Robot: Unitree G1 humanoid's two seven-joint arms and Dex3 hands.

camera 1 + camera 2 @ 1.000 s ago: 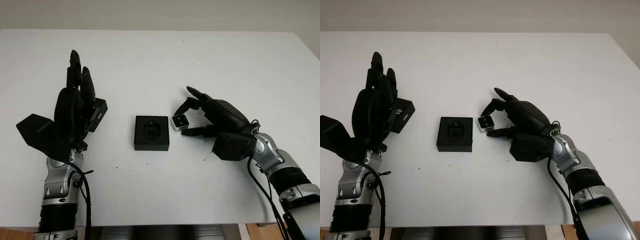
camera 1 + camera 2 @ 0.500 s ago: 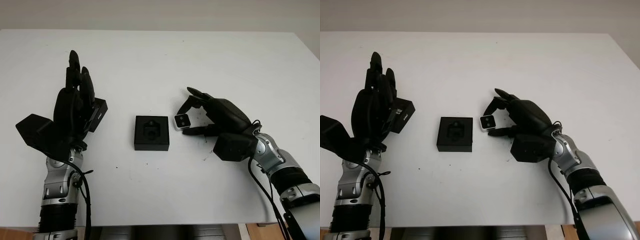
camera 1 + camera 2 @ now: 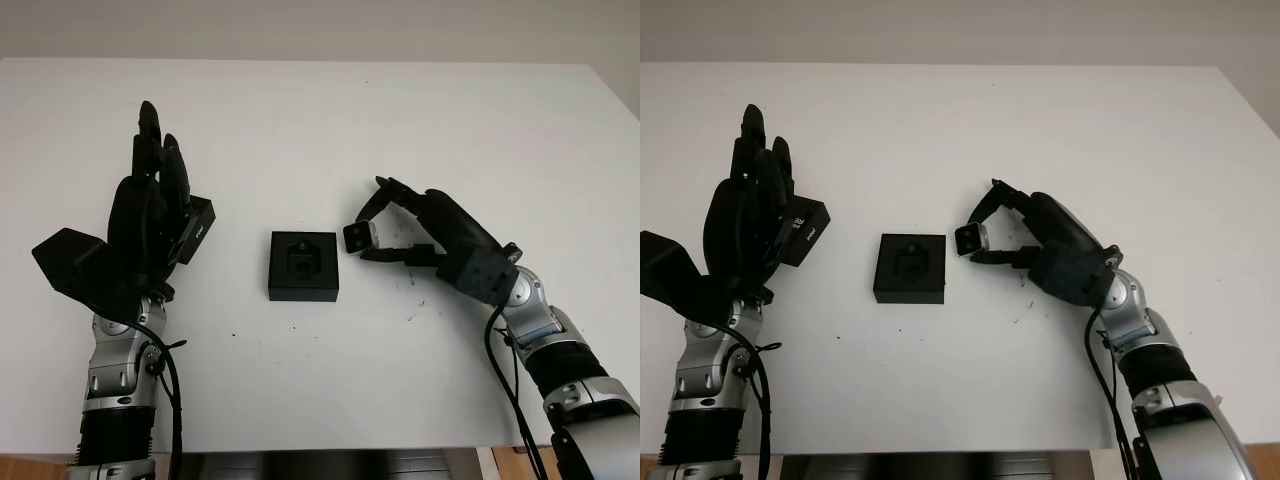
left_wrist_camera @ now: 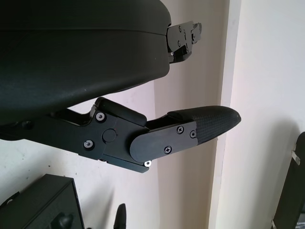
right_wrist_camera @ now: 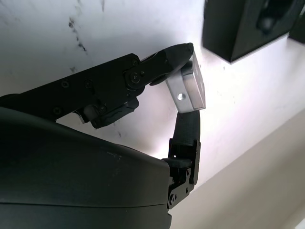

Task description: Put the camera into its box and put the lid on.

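Left eye view: the black box (image 3: pixel 303 265) sits open on the white table (image 3: pixel 320 120). Just right of the box, the right robot hand (image 3: pixel 395 232) pinches the small camera (image 3: pixel 359 236). Left of the box, the left robot hand (image 3: pixel 150 215) is open, beside the black lid (image 3: pixel 197 228).

Right wrist view: two fingertips (image 5: pixel 178 51) grip the silver camera near the box.

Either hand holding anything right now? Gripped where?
Right hand pinches the small camera by opposite edges, beside the box. Left hand holds nothing.
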